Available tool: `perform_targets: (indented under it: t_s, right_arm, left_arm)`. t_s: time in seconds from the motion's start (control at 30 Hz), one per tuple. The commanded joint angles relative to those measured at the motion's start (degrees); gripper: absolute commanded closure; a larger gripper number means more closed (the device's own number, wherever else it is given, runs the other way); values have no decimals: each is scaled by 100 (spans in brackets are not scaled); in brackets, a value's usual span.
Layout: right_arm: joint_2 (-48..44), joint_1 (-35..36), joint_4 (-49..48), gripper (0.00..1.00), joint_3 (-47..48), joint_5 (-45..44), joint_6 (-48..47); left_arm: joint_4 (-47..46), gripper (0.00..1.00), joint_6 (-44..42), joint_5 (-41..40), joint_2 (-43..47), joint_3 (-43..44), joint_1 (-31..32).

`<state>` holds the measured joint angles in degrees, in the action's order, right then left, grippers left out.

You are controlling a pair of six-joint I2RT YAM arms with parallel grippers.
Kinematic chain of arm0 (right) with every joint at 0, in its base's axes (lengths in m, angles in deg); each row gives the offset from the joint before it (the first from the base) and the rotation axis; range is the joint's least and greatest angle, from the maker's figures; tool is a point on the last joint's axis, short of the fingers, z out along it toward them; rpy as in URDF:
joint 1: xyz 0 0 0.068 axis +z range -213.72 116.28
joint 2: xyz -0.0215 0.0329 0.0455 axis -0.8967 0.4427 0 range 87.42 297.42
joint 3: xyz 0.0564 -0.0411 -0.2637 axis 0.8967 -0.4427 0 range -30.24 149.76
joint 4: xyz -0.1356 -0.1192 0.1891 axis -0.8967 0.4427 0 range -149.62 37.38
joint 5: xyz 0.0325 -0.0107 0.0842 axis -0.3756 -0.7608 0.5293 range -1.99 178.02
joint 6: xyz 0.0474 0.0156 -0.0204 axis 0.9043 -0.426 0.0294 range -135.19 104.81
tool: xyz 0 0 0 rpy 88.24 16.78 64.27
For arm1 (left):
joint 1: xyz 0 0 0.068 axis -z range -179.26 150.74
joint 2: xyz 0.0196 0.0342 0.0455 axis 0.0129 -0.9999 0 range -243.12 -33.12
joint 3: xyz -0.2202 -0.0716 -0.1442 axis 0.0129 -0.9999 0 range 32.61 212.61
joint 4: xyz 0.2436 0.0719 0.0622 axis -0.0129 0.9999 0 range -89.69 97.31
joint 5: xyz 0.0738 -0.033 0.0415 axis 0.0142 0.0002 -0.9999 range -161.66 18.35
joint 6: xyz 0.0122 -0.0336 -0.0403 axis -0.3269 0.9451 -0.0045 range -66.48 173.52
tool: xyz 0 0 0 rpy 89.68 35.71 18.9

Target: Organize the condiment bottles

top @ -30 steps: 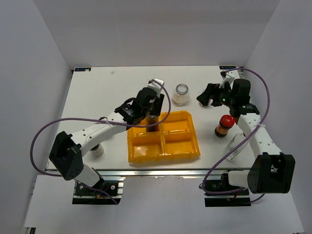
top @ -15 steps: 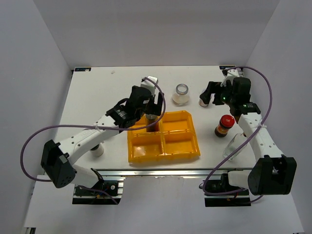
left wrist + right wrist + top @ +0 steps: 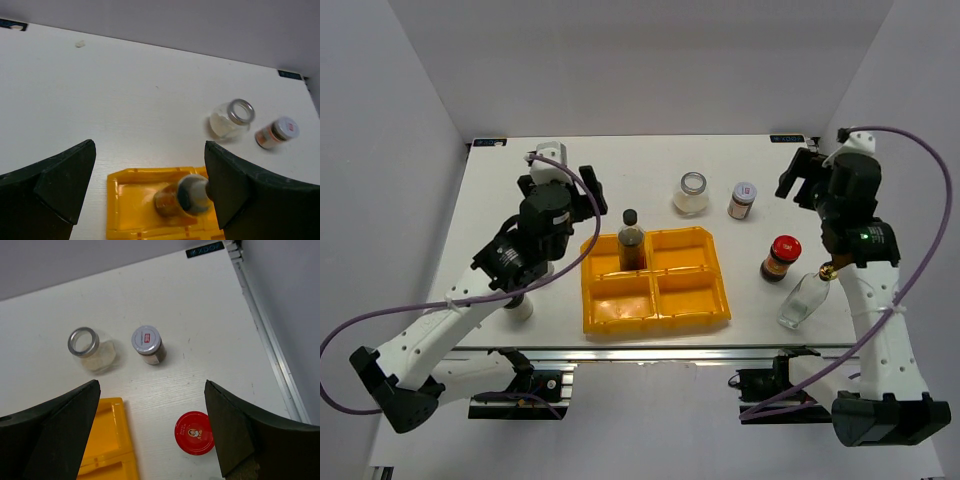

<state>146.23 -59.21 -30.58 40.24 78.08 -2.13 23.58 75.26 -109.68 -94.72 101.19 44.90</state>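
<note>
While left gripper gapes wide (holding nothing), right gripper gapes likewise.

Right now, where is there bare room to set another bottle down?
Three tray compartments are bare; the back-left one holds the dark bottle. The table left of the clear jar is open. Right of the tray it is crowded.

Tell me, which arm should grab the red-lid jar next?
Right. The red-lidded jar stands right of the yellow tray, on the same side as the open right gripper, whose camera sees it. The left gripper is across the tray, farther off.
</note>
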Motion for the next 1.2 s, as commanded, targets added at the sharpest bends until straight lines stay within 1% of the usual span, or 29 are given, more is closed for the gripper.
perform_targets:
  t_s: [0.0,0.03,0.07,0.13,0.17,0.2,0.27,0.33,0.43,0.5,0.57,0.7,0.9,1.07,1.1,1.17]
  right_arm:
    - [-54,6,847,11,1036,-517,249]
    - [-27,-3,1371,11,1230,-553,415]
    - [-44,-3,1629,11,1519,-597,504]
    - [-202,6,2112,11,1688,-737,671]
    - [-281,-3,2532,11,1723,-842,793]
    - [-343,-3,2737,11,1802,-1139,856]
    - [-448,6,3341,11,1969,-1379,952]
    - [-449,-3,3730,11,2241,-1608,1049]
    - [-606,6,4232,11,2155,-1880,1207]
    - [-765,6,4242,11,1918,-1890,1252]
    - [-967,-3,4137,11,1479,-1680,1138]
    - [-1099,-3,3970,11,811,-1836,1120]
    - [-1328,-3,3241,11,-165,-1995,1190]
    - [-1398,-3,2293,11,-798,-1916,831]
    - [-1389,-3,2256,11,-903,-1916,821]
    - [-1372,-3,2238,15,-930,-1951,838]
  left_arm:
    - [-41,2,269,97,-141,-117,-643]
    - [-68,2,296,354,-220,-134,-1124]
    - [-94,2,313,566,-247,-151,-1329]
    - [-147,2,357,796,-343,-204,-1716]
    - [-121,2,384,874,-431,-204,-1796]
    - [-147,2,393,962,-449,-222,-1858]
    - [-243,2,375,1235,-466,-336,-1955]
    - [-314,2,375,1393,-475,-406,-1999]
    - [-270,2,401,1368,-484,-485,-2078]
    - [-244,2,419,1332,-449,-564,-2122]
    - [-226,2,437,1324,-432,-600,-2210]
    - [-235,2,445,1359,-370,-661,-2210]
    - [-165,2,419,1245,-264,-758,-2210]
    - [-147,2,358,1209,-229,-758,-2210]
    - [-147,2,349,1201,-229,-767,-2210]
    - [-138,2,331,1165,-220,-767,-2210]
